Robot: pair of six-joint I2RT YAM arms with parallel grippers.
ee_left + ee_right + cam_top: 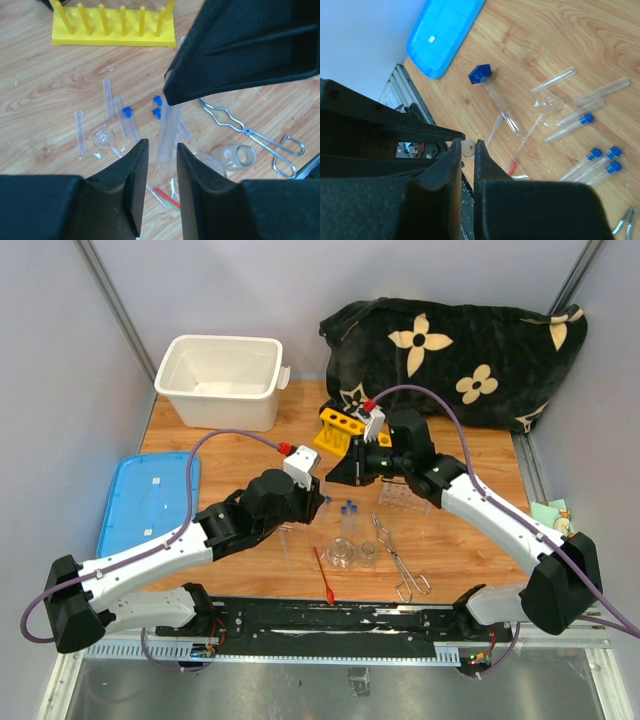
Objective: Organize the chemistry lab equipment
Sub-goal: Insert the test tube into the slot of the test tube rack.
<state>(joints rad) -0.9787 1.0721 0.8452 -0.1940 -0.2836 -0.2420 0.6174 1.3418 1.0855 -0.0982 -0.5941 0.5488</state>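
Clear tube (pixel 167 132) runs from the right claw's tip to the left claw's tips. Right claw (pixel 468 152) is almost closed, pinching one tube end. Left claw (pixel 162 172) is partly open, with the other tube end at the mouth of its gap; can't tell if the pads touch it. On the table (pixel 50 90) past the left claw: blue-capped tubes (pixel 126 111) left of the tips, small glass beakers (pixel 239 156) right, red-tipped stick (pixel 167 197) between the fingers, metal tongs (pixel 250 132) further right. Yellow rack (pixel 115 35) far ahead, well apart.
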